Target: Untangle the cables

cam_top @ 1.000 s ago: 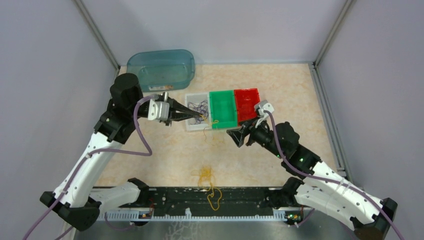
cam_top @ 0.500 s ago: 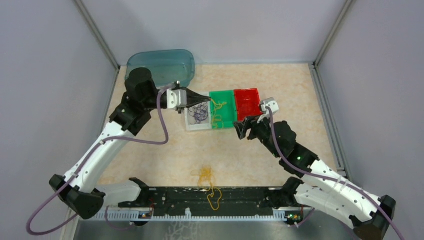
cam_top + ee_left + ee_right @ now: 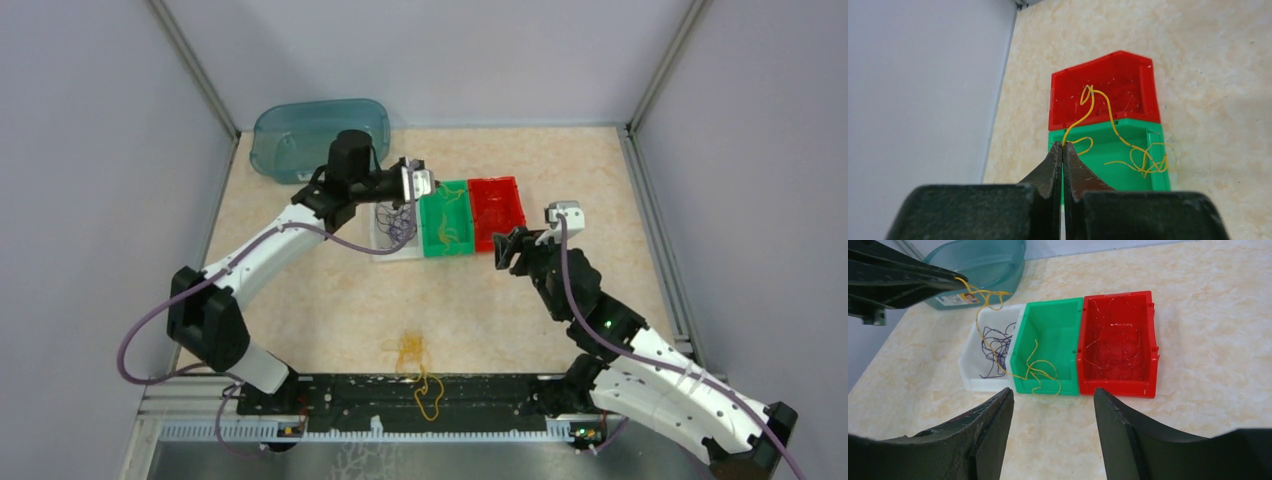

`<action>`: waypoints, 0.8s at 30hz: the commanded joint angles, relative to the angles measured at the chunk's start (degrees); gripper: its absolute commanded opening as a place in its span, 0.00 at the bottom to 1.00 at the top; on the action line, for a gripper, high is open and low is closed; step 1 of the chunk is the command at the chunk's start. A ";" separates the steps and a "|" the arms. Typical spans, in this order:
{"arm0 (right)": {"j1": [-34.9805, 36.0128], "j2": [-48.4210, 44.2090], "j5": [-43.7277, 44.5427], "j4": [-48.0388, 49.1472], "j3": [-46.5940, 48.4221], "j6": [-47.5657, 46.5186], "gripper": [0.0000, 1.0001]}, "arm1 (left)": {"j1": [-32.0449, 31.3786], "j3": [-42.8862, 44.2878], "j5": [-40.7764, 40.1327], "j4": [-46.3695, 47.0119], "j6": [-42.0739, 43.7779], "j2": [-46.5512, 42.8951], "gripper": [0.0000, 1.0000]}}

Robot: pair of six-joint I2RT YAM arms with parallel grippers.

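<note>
White bin (image 3: 968,369): purple cables (image 3: 996,346); green bin (image 3: 1052,326): yellow cable (image 3: 1037,368), pinched by left gripper (image 3: 1063,146); red bin (image 3: 1118,387): red cables (image 3: 1113,347); right gripper (image 3: 1053,392) spread

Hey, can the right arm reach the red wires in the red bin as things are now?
Probably yes. The right claw is open, near the front of the red bin, whose open top exposes the red wires. The left claw, shut on the yellow wire, is off by the white bin.
</note>
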 commanded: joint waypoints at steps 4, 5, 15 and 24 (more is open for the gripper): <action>-0.30 -1.95 2.11 -0.85 0.22 0.80 0.60 | 0.23 2.83 -5.36 6.02 3.75 6.66 0.00; -0.27 -2.03 2.07 -0.98 0.22 0.78 0.60 | 0.27 2.89 -5.97 6.24 3.80 7.30 0.00; -0.31 -0.78 1.23 -0.75 -0.06 0.69 0.59 | 0.94 8.47 -10.69 9.84 3.13 12.71 0.00; -0.31 -0.27 0.82 -1.08 -0.02 0.85 0.58 | 1.67 12.97 -11.89 9.65 6.18 15.63 0.00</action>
